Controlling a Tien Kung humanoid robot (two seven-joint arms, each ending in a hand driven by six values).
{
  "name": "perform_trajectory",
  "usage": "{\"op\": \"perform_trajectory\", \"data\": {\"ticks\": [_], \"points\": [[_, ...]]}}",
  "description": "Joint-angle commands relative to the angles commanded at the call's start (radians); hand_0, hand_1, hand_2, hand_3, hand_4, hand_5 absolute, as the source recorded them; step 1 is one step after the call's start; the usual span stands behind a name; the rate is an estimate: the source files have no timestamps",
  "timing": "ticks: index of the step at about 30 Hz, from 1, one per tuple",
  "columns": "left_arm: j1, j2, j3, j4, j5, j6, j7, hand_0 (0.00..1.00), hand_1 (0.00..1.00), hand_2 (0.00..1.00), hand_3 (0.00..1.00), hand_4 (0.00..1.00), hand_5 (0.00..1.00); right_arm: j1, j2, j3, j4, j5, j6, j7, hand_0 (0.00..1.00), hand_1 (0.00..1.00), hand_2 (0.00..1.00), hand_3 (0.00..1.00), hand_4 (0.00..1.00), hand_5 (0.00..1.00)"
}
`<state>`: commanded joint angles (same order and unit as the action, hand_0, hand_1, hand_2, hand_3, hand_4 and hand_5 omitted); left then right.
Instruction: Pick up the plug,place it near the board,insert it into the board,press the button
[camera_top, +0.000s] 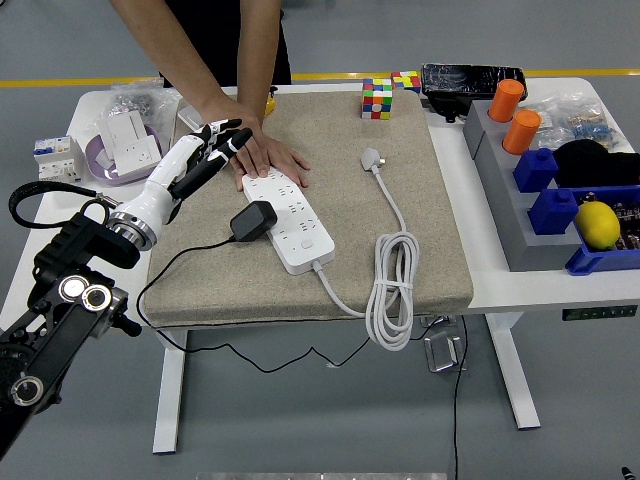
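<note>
On the mat, the left hand (205, 155), fingers spread, partly hides a person's hand (262, 152) steadying the board (288, 218).

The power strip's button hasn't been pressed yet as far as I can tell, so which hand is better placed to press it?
Left. The left hand hovers with fingers relaxed, holding nothing, just left of the power strip's far end, while the black plug sits nearer, at the strip's edge. The right hand is out of view. A person's hand rests on the strip's far end.
</note>
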<state>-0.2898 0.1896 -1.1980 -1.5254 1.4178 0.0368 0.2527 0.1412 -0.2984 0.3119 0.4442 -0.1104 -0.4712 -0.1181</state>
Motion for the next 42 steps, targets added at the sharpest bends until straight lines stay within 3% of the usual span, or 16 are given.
{"op": "perform_trajectory", "data": {"ticks": [10, 14, 19, 23, 27, 42], "points": [[0.072, 0.018, -0.007, 0.005, 0.018, -0.012, 0.009, 0.959, 0.963, 0.916, 0.904, 0.998, 0.998, -0.001, 0.000, 0.008, -0.001, 0.000, 0.000, 0.001, 0.985, 0.853, 0.787, 0.799, 0.998, 0.998], [0.098, 0.020, -0.004, 0.018, 0.094, -0.028, 0.007, 0.959, 0.963, 0.916, 0.904, 0.998, 0.998, -0.001, 0.000, 0.012, -0.001, -0.002, -0.001, 0.001, 0.985, 0.853, 0.787, 0.799, 0.998, 0.998], [0.118, 0.022, 0.014, 0.042, 0.257, -0.070, -0.005, 0.972, 0.975, 0.935, 0.918, 0.998, 0.998, -0.004, 0.000, 0.013, -0.001, -0.001, 0.001, 0.002, 0.981, 0.851, 0.786, 0.799, 0.998, 0.998], [0.112, 0.023, 0.037, 0.052, 0.360, -0.085, -0.009, 0.998, 0.998, 0.966, 0.938, 0.998, 0.998, -0.001, 0.000, 0.013, -0.001, -0.002, 0.001, 0.002, 0.974, 0.848, 0.786, 0.798, 0.998, 0.998], [0.099, 0.024, 0.058, 0.064, 0.395, -0.082, -0.016, 0.998, 0.998, 0.966, 0.938, 0.998, 0.998, 0.001, 0.000, 0.012, -0.001, -0.004, 0.002, 0.003, 0.974, 0.848, 0.786, 0.798, 0.998, 0.998], [0.058, 0.018, 0.115, 0.150, 0.412, -0.056, -0.043, 0.998, 0.995, 0.962, 0.932, 0.998, 0.998, -0.003, -0.003, 0.005, -0.001, -0.001, 0.005, 0.006, 0.964, 0.845, 0.784, 0.798, 0.998, 0.998]]}}
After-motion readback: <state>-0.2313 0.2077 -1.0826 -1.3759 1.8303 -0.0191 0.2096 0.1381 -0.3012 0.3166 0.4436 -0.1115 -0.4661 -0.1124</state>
